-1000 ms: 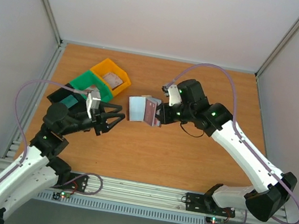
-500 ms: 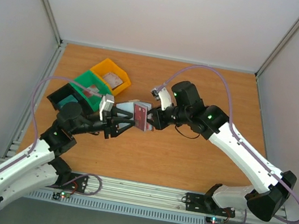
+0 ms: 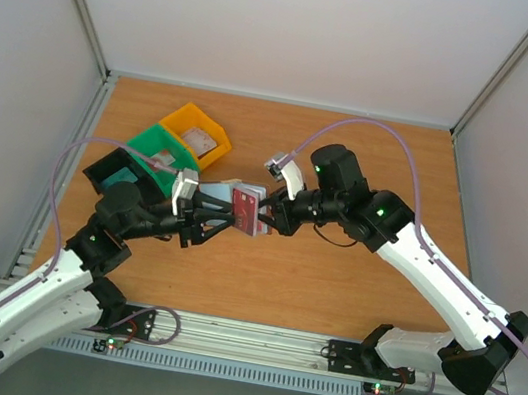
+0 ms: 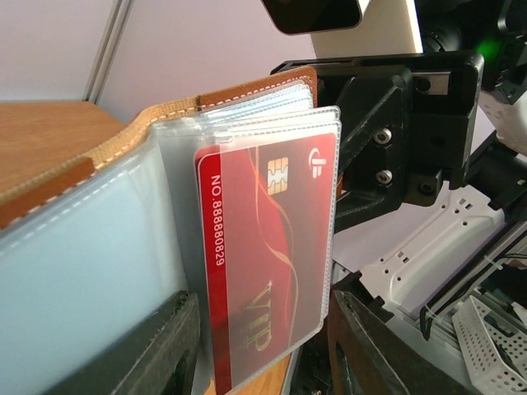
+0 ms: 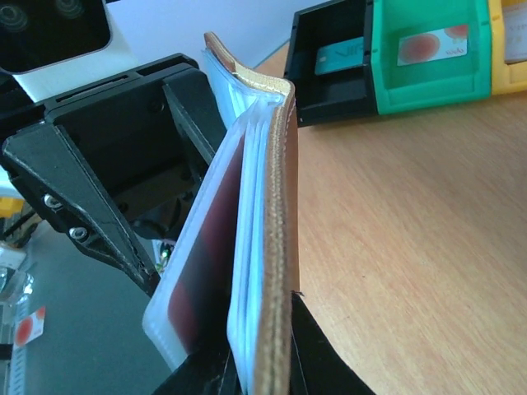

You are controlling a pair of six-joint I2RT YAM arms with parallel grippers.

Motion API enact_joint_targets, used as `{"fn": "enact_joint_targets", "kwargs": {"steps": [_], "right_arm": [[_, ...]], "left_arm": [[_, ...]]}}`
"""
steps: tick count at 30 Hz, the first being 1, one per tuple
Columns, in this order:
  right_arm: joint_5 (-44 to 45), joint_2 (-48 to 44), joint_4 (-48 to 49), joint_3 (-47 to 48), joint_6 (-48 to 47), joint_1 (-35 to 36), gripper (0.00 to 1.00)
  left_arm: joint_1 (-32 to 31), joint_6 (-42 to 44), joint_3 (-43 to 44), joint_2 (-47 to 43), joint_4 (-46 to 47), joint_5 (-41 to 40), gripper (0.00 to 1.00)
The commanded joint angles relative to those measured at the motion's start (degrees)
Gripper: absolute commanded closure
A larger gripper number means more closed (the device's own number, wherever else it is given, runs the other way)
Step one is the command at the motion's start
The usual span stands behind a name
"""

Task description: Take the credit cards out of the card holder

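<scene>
The card holder (image 3: 234,196) hangs open above the table, brown outside (image 5: 282,239) and pale inside (image 4: 74,280). My right gripper (image 3: 276,216) is shut on its brown cover and clear sleeves, fingers at the bottom of the right wrist view (image 5: 263,374). One of the red credit cards (image 4: 268,263) sits in the outermost clear sleeve, its chip and "VIP" lettering facing my left wrist camera; it shows dark red from the side (image 5: 206,263). My left gripper (image 3: 227,216) is open, its fingertips (image 4: 152,350) standing either side of that sleeve's lower end. Any other cards are hidden.
Three bins stand in a row at the back left: yellow (image 3: 196,136), green (image 3: 155,149) and black (image 3: 111,172). A pale card with red marks lies in the green bin (image 5: 428,49) and a teal one in the black bin (image 5: 333,62). Walls enclose the table.
My left gripper has come right and forward from beside the bins until its fingers straddle the red card's sleeve. The right arm has brought the card holder slightly left and nearer.
</scene>
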Motion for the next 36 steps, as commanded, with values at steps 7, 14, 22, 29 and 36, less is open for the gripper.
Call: {"fn": "enact_joint_targets", "kwargs": {"steps": [7, 14, 22, 29, 36], "right_arm": [[-7.12, -1.82, 4.51, -0.39, -3.15, 2.21, 0.98], [-7.08, -2.01, 5.85, -1.31, -3.14, 2.26, 0.98], [-5.19, -1.63, 5.48, -0.97, -4.17, 2.26, 0.98], [-5.44, -1.51, 6.18, -1.36, -4.76, 2.26, 0.98], [-9.55, -2.33, 7.04, -2.03, -7.57, 2.21, 0.96]], "left_arm": [[0.30, -0.40, -0.32, -0.72, 5.72, 3.70, 0.56], [-0.78, 0.65, 1.54, -1.63, 6.42, 7.94, 0.57], [-1.26, 1.15, 2.73, -1.68, 7.47, 11.49, 0.77], [-1.44, -0.17, 3.44, -1.59, 8.45, 15.28, 0.83], [-1.44, -1.05, 4.39, -1.41, 8.98, 16.44, 0.83]]}}
